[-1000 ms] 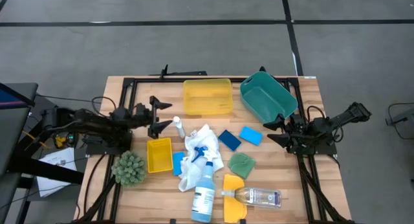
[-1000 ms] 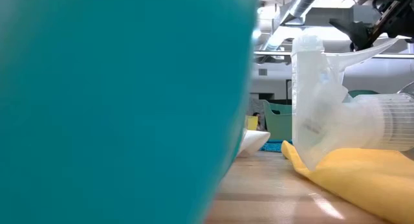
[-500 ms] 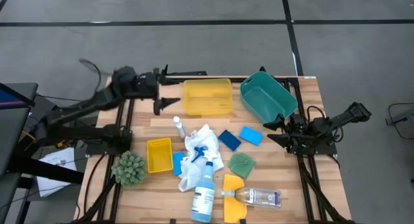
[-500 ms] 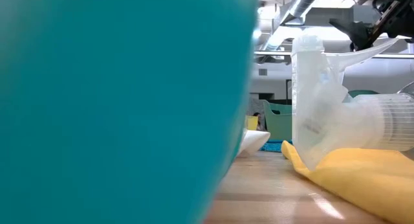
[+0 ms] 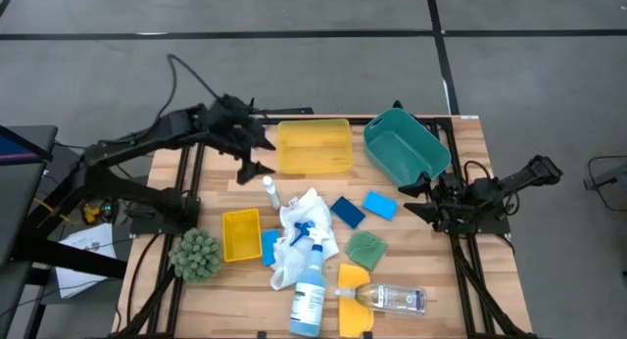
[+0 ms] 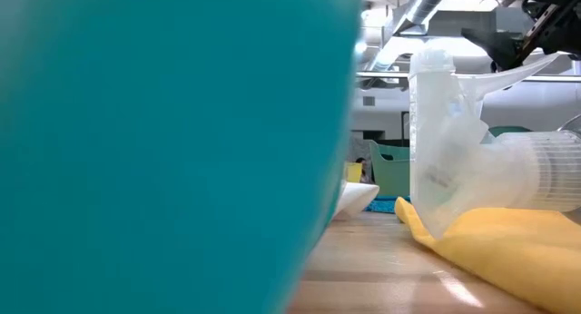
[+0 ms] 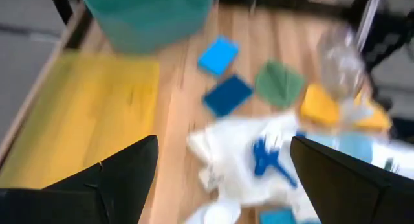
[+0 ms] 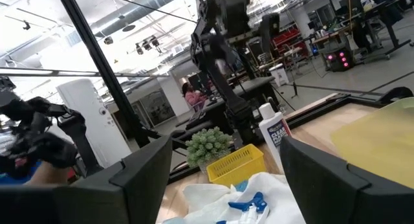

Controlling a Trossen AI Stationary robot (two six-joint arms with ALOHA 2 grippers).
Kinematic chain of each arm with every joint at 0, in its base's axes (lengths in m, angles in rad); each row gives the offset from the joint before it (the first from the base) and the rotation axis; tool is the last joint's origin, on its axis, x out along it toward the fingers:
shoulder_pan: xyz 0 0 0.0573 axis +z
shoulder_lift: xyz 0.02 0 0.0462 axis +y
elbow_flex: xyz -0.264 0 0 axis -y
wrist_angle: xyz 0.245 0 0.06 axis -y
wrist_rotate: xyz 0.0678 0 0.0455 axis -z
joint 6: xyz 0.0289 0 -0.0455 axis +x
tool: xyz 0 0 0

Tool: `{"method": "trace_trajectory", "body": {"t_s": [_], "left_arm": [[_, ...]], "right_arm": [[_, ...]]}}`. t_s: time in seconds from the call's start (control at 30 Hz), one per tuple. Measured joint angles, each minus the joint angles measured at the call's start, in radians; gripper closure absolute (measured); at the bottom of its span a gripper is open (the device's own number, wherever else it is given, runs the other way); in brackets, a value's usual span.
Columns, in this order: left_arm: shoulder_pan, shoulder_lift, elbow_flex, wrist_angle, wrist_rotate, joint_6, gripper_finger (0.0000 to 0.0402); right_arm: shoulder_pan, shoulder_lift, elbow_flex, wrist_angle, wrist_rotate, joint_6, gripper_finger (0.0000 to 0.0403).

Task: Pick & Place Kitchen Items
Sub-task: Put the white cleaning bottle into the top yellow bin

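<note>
Left pincer [image 5: 257, 155] is up over the bench [image 5: 460, 172] at about 10 o'clock from the pile, just beside the large yellow tray [image 5: 313, 146], fingers spread wide, holding nothing. In the left wrist view it [image 7: 220, 166] looks down on the white cloth [image 7: 239, 149] and the spray trigger. Right pincer [image 5: 419, 197] waits at the 3 o'clock edge, just below the teal bin [image 5: 404, 148], also spread apart and empty.

Items all sit loose mid-bench:
- white bottle [image 5: 269, 192] stands upright at 11 o'clock of the white cloth [image 5: 299, 231], closest to the left pincer.
- blue-liquid spray bottle [image 5: 310, 290] lies on the cloth, head toward 12.
- two blue sponges [image 5: 363, 208] at 2 o'clock of the cloth, touching or nearly.
- green cloth [image 5: 366, 249] at 3 o'clock; yellow cloth [image 5: 354, 298] under the clear bottle [image 5: 392, 299] at 5 o'clock.
- small yellow tray [image 5: 241, 234] and spiky green ball [image 5: 195, 254] at 9 o'clock, not targets.

Handling guess: white bottle looks like the likely first pick, small, rigid, light, tips easily; grip the body below the cap, across the width. Spray bottle is heavier with liquid and smooth; take the neck or mid-body. Clear bottle is round, likely to roll. Cloths are limp, pinch a raised fold. Sponges are soft and compress; squeeze the short sides.
</note>
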Motion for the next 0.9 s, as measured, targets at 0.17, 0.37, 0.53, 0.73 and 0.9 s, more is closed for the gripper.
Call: {"method": "trace_trajectory", "body": {"t_s": [0.17, 0.37, 0.53, 0.73, 0.9], "left_arm": [[-0.11, 0.051, 0.0, -0.089, -0.072, 0.047, 0.0053], [-0.21, 0.064, 0.0, -0.085, -0.18, 0.072, 0.0053], [-0.229, 0.083, 0.0, -0.095, -0.278, 0.072, 0.0053], [-0.225, 0.164, 0.0, -0.086, -0.333, 0.082, 0.0053], [-0.218, 0.202, 0.0, -0.092, -0.333, 0.076, 0.0053]], "right_arm": [[0.0, 0.0, 0.0, 0.0, 0.0, 0.0, 0.0125], [0.0, 0.0, 0.0, 0.0, 0.0, 0.0, 0.0125], [0.0, 0.0, 0.0, 0.0, 0.0, 0.006, 0.0125], [0.0, 0.0, 0.0, -0.003, 0.0, 0.008, 0.0125], [0.0, 0.0, 0.0, 0.0, 0.0, 0.011, 0.0125]]}}
